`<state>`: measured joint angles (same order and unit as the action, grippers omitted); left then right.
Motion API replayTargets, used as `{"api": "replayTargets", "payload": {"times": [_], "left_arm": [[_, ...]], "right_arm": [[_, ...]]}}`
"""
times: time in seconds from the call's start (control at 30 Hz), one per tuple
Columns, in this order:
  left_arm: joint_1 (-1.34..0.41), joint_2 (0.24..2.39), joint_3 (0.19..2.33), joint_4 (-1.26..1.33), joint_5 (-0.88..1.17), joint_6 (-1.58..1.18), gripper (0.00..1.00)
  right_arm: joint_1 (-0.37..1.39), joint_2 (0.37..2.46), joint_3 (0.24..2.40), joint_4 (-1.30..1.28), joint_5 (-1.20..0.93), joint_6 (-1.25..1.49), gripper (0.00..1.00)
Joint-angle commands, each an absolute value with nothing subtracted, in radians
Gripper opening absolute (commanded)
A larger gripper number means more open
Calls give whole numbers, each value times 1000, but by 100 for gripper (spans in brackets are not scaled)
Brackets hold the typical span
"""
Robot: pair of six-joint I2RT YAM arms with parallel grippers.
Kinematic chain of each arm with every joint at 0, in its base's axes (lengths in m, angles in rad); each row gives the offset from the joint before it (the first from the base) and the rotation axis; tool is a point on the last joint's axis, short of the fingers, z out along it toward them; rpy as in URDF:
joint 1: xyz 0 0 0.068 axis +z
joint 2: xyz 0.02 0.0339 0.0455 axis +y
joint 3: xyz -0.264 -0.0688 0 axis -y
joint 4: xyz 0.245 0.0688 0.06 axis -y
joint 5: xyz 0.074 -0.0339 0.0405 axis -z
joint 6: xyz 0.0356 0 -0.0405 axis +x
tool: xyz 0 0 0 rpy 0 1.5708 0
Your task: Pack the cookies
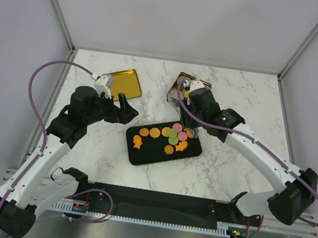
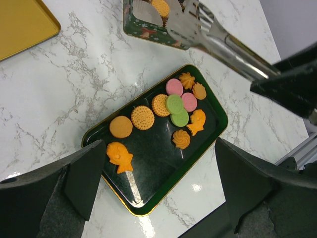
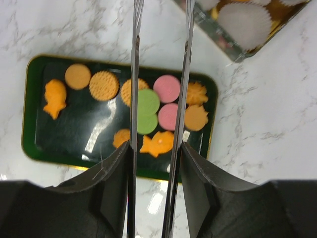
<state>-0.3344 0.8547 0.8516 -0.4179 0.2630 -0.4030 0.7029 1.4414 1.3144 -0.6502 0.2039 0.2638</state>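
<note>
Several cookies lie on a dark green tray (image 1: 151, 154): orange rounds, pink (image 3: 167, 88) and green (image 3: 147, 102) ones, and orange fish (image 2: 119, 156). My right gripper (image 3: 156, 153) is shut on metal tongs (image 2: 218, 39), whose head reaches over the open tin (image 2: 143, 27) behind the tray. One orange cookie (image 2: 161, 7) lies in the tin beside the tong head. I cannot tell whether the tongs hold anything. In the top view my right gripper (image 1: 187, 99) hides part of the tin (image 1: 184, 77). My left gripper (image 1: 128, 107) is open and empty, just left of the tray (image 2: 198, 148).
A gold lid (image 1: 120, 83) lies flat at the back left, also in the left wrist view (image 2: 20, 25). White cup liners (image 3: 242, 22) fill part of the tin. Grey walls enclose the marble table (image 1: 230, 165) on three sides.
</note>
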Motion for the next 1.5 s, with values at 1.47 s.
{"api": "replayTargets", "payload": {"times": [1.47], "left_arm": [[-337, 853, 890, -400, 259, -385, 99]], "right_arm": [[864, 1269, 1083, -758, 167, 293, 50]]}}
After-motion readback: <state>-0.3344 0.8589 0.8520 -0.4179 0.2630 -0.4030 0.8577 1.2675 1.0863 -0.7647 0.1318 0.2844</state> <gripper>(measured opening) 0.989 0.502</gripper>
